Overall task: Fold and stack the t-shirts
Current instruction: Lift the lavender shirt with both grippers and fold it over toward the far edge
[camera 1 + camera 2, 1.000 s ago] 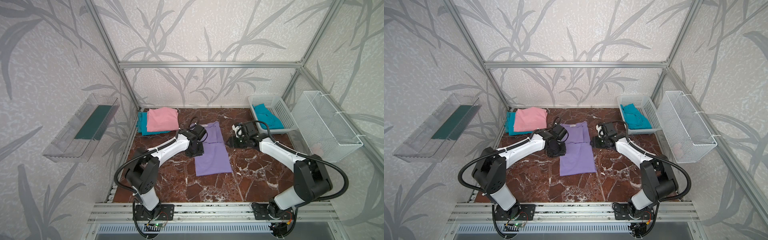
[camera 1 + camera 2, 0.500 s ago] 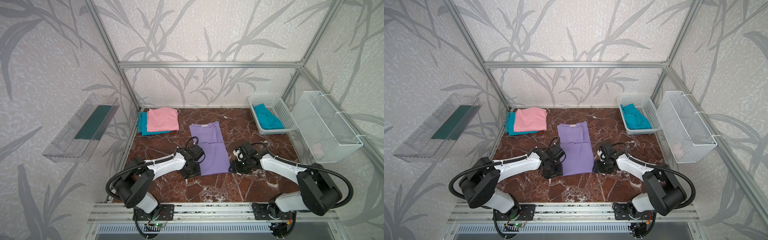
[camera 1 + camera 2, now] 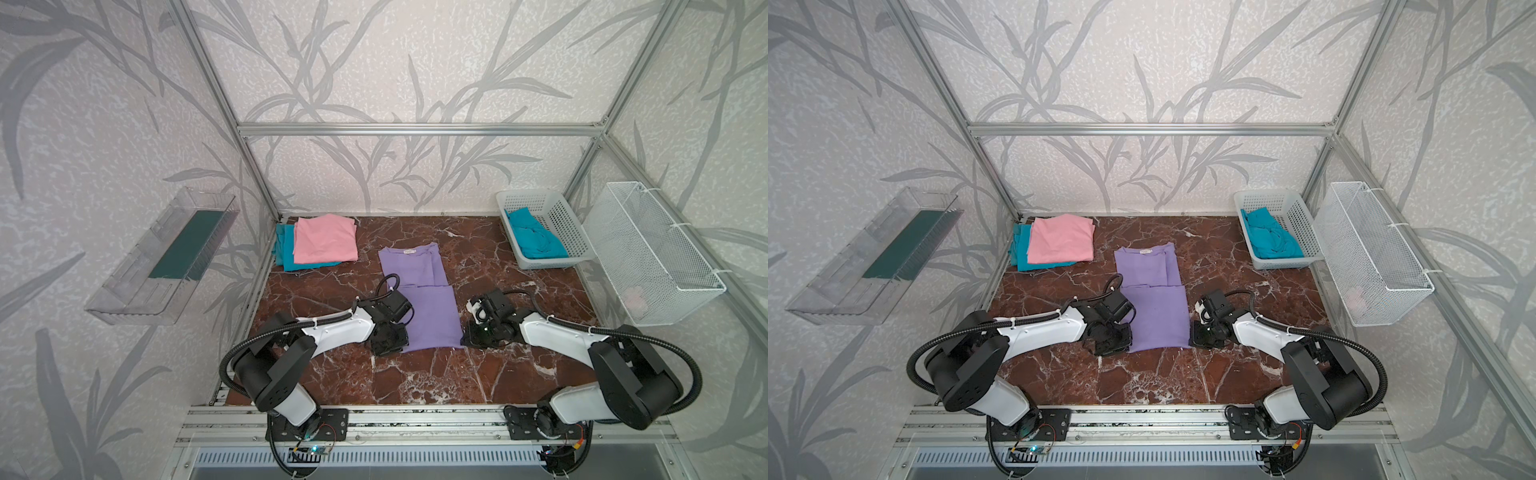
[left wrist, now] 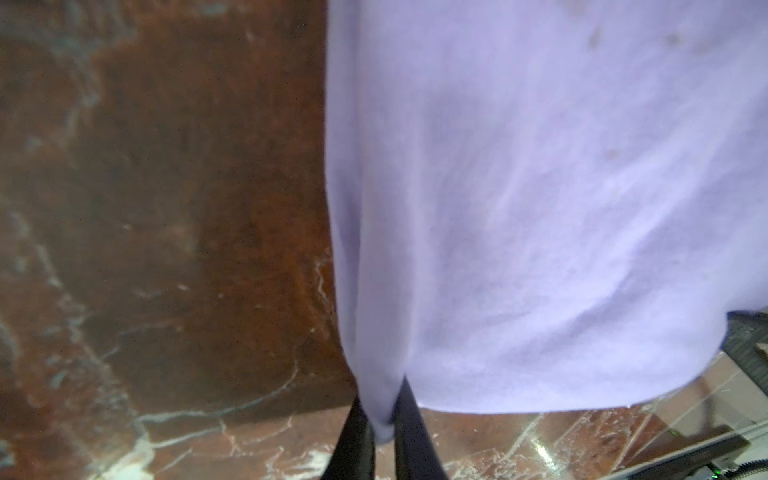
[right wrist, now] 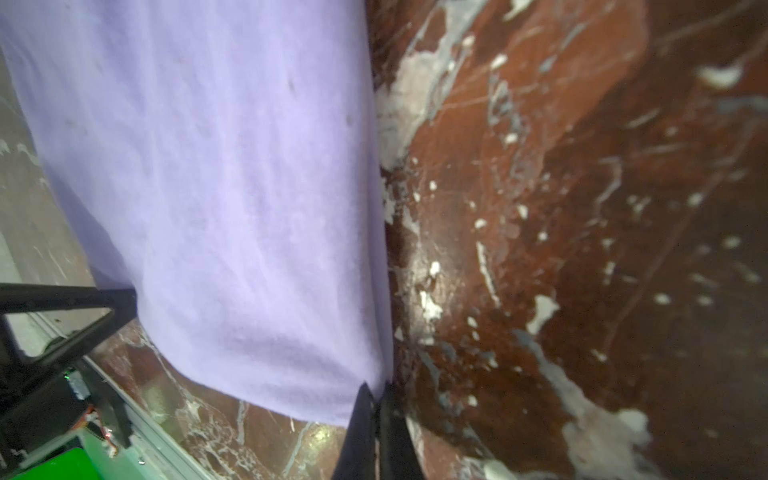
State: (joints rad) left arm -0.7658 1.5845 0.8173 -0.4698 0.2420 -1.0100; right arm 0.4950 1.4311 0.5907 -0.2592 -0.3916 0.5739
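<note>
Since the frame one second back, both grippers have travelled from the mid-length of the lavender t-shirt (image 3: 419, 299) down to its near hem, and both sets of jaws have closed. The left gripper (image 3: 399, 348) pinches the lower-left hem corner; the left wrist view shows cloth caught between its black fingers (image 4: 361, 436). The right gripper (image 3: 467, 340) pinches the lower-right corner, its jaws pressed together on the fabric edge.

The shirt lies flat as a long strip at frame centre in both top views, collar toward the back wall, sleeves folded inward. Its long edges run straight. Bare marble tabletop (image 3: 415, 382) lies open below the hem and along both sides.

The pink t-shirt (image 3: 324, 241) rests on a folded teal t-shirt (image 3: 282, 249) at upper left, well apart. A crumpled teal t-shirt (image 3: 536, 239) sits in the white plastic basket (image 3: 557, 216) at upper right.

Both forearms run low and nearly level, reaching inward from bases at the lower frame edge, wrists angled down.
</note>
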